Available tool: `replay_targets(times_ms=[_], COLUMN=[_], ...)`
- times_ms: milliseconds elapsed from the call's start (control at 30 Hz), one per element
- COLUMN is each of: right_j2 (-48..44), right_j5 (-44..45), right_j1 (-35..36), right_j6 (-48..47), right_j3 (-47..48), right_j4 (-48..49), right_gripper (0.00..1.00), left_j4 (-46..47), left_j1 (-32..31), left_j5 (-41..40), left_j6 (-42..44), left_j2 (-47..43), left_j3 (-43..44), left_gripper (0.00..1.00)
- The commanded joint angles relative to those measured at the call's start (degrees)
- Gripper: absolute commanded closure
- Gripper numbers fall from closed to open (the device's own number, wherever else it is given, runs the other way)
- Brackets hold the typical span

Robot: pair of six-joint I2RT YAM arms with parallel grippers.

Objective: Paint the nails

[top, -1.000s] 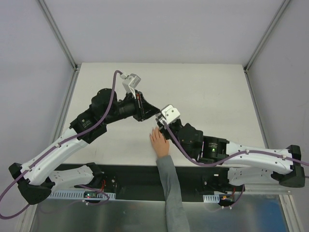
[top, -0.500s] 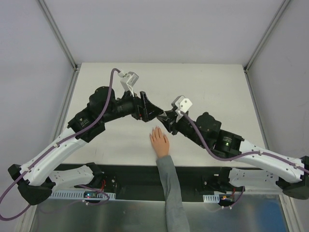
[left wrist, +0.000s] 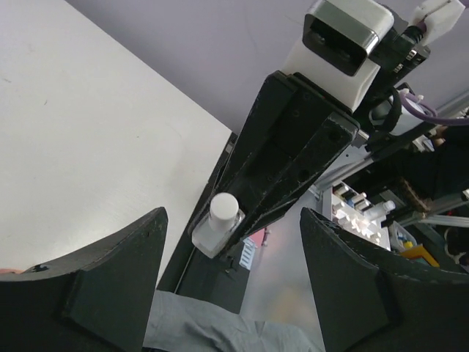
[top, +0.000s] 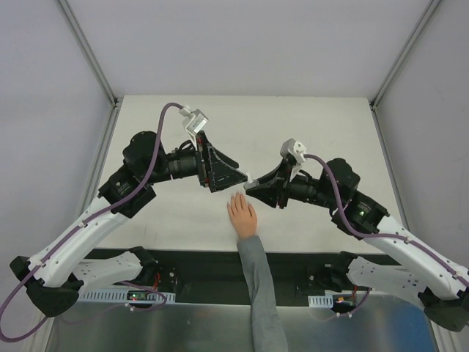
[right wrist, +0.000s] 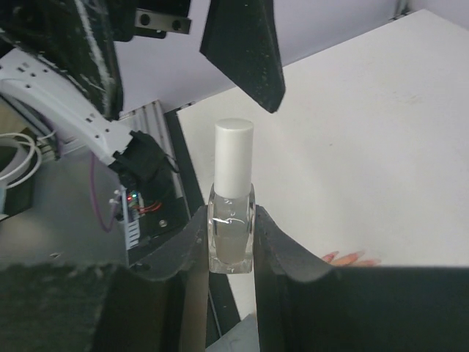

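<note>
Top view: pale hand [top: 241, 215] flat on the surface [top: 322, 125] by its near edge, grey sleeve [top: 258, 293] trailing back between the arm bases. Long axis near-to-far, nails [top: 236, 196] at the far end, pointing away from the bases; too small to tell from skin. Left fingers [top: 223, 172] spread wide, holding nothing, tips just beyond the nails. Right fingers [top: 267, 189] clamped on a small bottle [top: 250, 182], facing the left ones, tips close together.

Left wrist view: own fingers far apart at the bottom corners, empty. Between them, farther off, the bottle pinched in the right fingers, white cap up and slightly right. Sleeve below.

Right wrist view: clear bottle upright, white cap on top, glass body gripped on both sides. One left finger above the cap, not touching. Pink fingertips with nails peeking out at lower right, lying on the surface.
</note>
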Motion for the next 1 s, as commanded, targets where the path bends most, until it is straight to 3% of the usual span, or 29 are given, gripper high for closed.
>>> replay_targets(times_ms=[0, 67, 200, 600, 733, 767, 833, 867, 933, 967], right_j2=[-1.7, -1.7, -1.5, -1.5, -1.6, -1.6, -1.2, -1.1, -0.8, 0.2], right_j5=[-10.8, -11.3, -10.8, -5.5, -3.4, -2.3, -0.4, 3.2, 11.5, 27.4], right_j1=[-1.3, -1.8, -2.1, -2.6, -2.6, -2.5, -2.3, -2.0, 2.1, 5.1], right_j6=[4.4, 4.6, 4.8, 4.5, 4.4, 4.2, 3.9, 3.6, 1.3, -0.2], right_j3=[-0.2, -0.3, -0.1, -0.5, -0.2, 0.0, 0.2, 0.4, 1.7, 2.4], right_j4=[4.6, 5.1, 5.4, 6.5, 6.5, 6.3, 5.7, 5.3, 2.5, 1.8], right_gripper=[0.99, 0.99, 1.0, 1.0, 1.0, 1.0, 1.0, 0.99, 0.99, 1.0], left_j4=[6.8, 8.5, 12.3, 13.2, 13.1, 13.0, 11.8, 8.9, 3.3, -1.5], left_j1=[0.3, 0.3, 0.3, 0.3, 0.3, 0.4, 0.3, 0.3, -0.8, -2.2], left_j5=[8.9, 10.3, 14.3, 18.4, 18.2, 18.0, 16.2, 14.9, 4.1, -3.9], left_j6=[-2.6, -3.2, -4.9, -5.0, -4.6, -4.5, -4.1, -3.7, -1.2, 0.1], left_j2=[2.1, 2.7, 3.9, 5.8, 6.2, 6.4, 6.8, 6.7, 6.5, 6.3], left_j3=[-0.1, -0.2, -0.9, -1.0, -0.9, -0.8, -0.6, -0.1, 1.7, 2.9], left_gripper=[0.3, 0.31, 0.42, 0.65, 0.8, 0.92, 1.0, 1.0, 1.0, 1.0])
